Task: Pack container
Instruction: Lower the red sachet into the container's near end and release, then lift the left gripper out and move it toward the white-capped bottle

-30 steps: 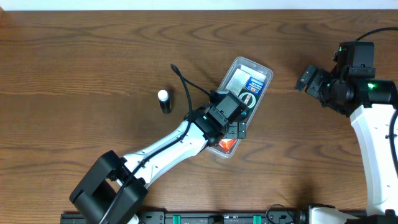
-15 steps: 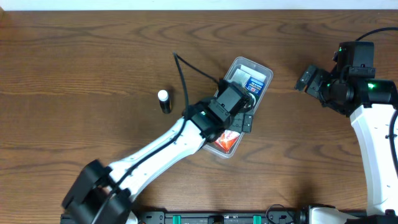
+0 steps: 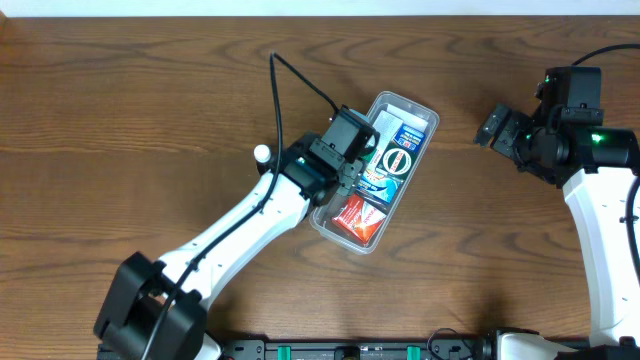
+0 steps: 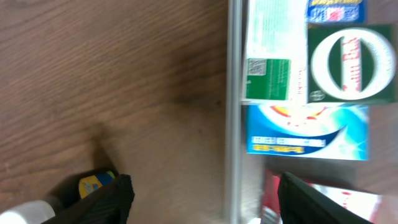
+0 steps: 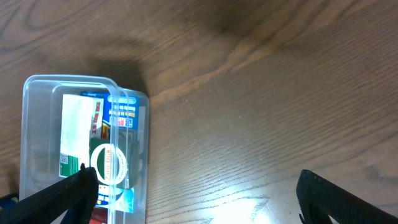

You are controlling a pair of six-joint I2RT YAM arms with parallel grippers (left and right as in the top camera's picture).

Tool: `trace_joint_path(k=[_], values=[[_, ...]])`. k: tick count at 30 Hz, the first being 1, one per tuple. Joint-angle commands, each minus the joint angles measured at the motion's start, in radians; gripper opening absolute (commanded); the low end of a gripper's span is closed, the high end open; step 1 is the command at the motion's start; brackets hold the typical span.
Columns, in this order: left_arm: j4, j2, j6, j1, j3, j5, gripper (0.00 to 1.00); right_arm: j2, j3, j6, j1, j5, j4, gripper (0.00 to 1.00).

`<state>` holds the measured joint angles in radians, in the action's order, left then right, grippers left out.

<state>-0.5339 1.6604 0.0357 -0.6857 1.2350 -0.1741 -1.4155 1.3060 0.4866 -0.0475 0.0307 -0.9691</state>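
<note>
The container is a long clear tub lying slantwise at the table's middle. It holds a white-and-blue box, a green box with a white ring, a blue-and-white box and a red box. My left gripper hovers open and empty over the tub's left rim. In the left wrist view the rim runs between the fingers, with the green box and the red box at the right. My right gripper is open and empty, off to the tub's right. The tub also shows in the right wrist view.
A small black bottle with a white cap stands left of the tub, partly behind my left arm. It shows by the left finger in the left wrist view. Bare wood lies between the tub and my right gripper.
My left gripper has drawn back up and to the left from over the tub's near end. The red box now shows uncovered. The right arm has not moved.
</note>
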Motion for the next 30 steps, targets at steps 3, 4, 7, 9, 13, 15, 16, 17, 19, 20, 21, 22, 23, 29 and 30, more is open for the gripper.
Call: trace_joint_path(k=[3, 4, 7, 9, 13, 15, 16, 17, 19, 20, 21, 22, 23, 29, 30], values=[[0.015, 0.037, -0.140, 0.051, 0.006, 0.148, 0.65, 0.016, 0.002, 0.006, -0.006, 0.003, 0.000, 0.99], [0.017, 0.043, -0.142, 0.059, 0.006, 0.188, 0.64, 0.016, 0.002, 0.006, -0.006, 0.003, -0.001, 0.99], [0.019, 0.060, -0.144, 0.074, 0.006, 0.268, 0.63, 0.016, 0.002, 0.006, -0.006, 0.003, 0.000, 0.99], [0.019, 0.066, -0.145, 0.074, 0.006, 0.294, 0.61, 0.016, 0.002, 0.006, -0.006, 0.003, 0.000, 0.99], [0.019, 0.068, -0.145, 0.074, 0.006, 0.298, 0.55, 0.016, 0.002, 0.006, -0.006, 0.003, 0.000, 0.99], [0.015, 0.068, -0.144, 0.074, 0.005, 0.299, 0.53, 0.016, 0.002, 0.006, -0.006, 0.003, 0.000, 0.99], [0.013, 0.068, -0.144, 0.074, 0.002, 0.300, 0.53, 0.016, 0.002, 0.006, -0.006, 0.003, -0.001, 0.99], [0.013, 0.068, -0.145, 0.074, -0.002, 0.305, 0.54, 0.016, 0.002, 0.006, -0.006, 0.003, -0.001, 0.99], [0.012, 0.068, -0.144, 0.074, -0.013, 0.306, 0.54, 0.016, 0.002, 0.006, -0.006, 0.003, -0.001, 0.99], [0.016, 0.068, -0.144, 0.074, -0.021, 0.306, 0.54, 0.016, 0.002, 0.006, -0.006, 0.003, -0.001, 0.99], [0.019, 0.068, -0.144, 0.074, -0.025, 0.306, 0.54, 0.016, 0.002, 0.006, -0.006, 0.003, -0.001, 0.99], [0.022, 0.069, -0.144, 0.074, -0.029, 0.306, 0.54, 0.016, 0.002, 0.006, -0.006, 0.003, 0.000, 0.99], [0.023, 0.071, -0.144, 0.074, -0.030, 0.306, 0.53, 0.016, 0.002, 0.006, -0.006, 0.003, -0.001, 0.99], [0.037, 0.107, -0.144, 0.074, -0.030, 0.306, 0.53, 0.016, 0.002, 0.006, -0.006, 0.003, 0.000, 0.99], [0.040, 0.118, -0.143, 0.074, -0.030, 0.306, 0.50, 0.016, 0.002, 0.006, -0.006, 0.003, 0.000, 0.99]])
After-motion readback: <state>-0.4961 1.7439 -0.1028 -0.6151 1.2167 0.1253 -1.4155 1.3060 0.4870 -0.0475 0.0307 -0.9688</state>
